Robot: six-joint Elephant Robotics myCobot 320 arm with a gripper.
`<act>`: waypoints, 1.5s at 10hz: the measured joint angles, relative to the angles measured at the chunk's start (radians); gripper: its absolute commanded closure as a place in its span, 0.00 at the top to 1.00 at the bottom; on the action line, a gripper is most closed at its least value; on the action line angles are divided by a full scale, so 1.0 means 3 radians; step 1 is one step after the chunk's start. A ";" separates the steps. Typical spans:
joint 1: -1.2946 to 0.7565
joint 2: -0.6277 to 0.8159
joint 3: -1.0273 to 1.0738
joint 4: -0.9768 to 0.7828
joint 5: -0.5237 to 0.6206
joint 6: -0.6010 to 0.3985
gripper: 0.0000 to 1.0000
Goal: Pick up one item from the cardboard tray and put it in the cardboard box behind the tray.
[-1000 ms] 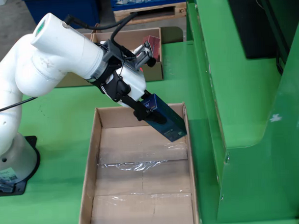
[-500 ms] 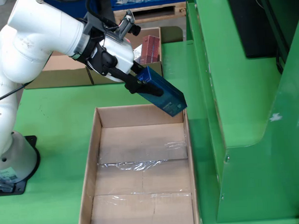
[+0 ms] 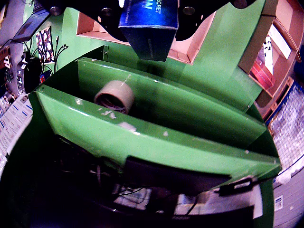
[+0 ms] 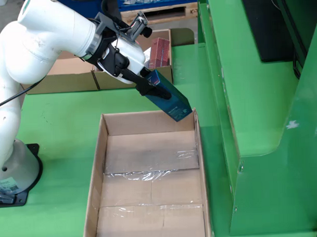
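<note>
I noted the gripper (image 4: 156,91) clamped on the blue box (image 4: 171,102), its long axis running down and away from the jaws over the cardboard tray's far rim (image 4: 148,115).

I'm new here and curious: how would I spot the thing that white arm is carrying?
Find the white robot arm at the left of the fixed view, and follow it to its black tool. Clamped there, tilted over the far right corner of the flat cardboard tray, is a dark blue box. It is the only blue item there; the red item sits in the box behind.
</note>
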 measured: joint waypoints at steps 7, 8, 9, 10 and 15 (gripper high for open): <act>0.0910 0.0470 0.0015 -0.0910 0.0051 -0.0209 0.00; 0.1079 0.0516 0.0010 -0.1094 0.0046 -0.0230 0.00; 0.1217 0.0593 0.0010 -0.1232 0.0046 -0.0235 0.00; 0.1314 0.0603 0.0010 -0.1375 0.0046 -0.0235 0.00; 0.2055 0.0946 -0.0010 -0.2153 -0.0133 -0.0158 0.00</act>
